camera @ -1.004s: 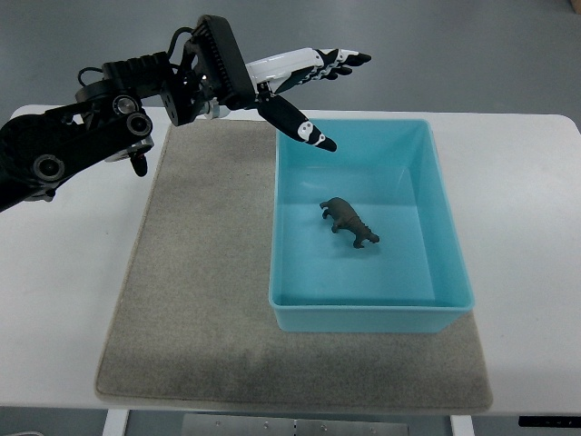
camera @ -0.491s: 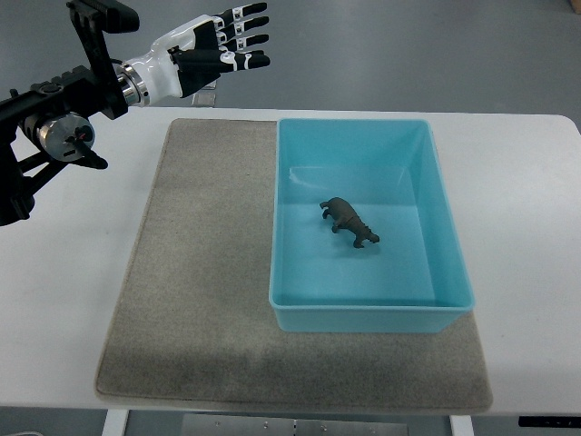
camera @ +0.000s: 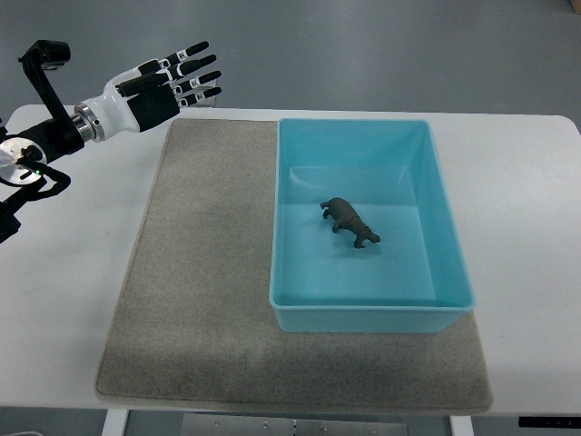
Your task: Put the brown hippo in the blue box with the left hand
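Brown hippo (camera: 349, 222) inside blue box (camera: 451, 263).

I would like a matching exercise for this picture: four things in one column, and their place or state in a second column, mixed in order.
Things:
1. brown hippo
2. blue box
3. left robot hand
4. grey mat

Place or state:
A. lies directly on the white table
B. fingers spread, holding nothing
C. stands on the mat's right part
D. inside the box

Pairs: 1-D, 2-C, 3-B, 4-A
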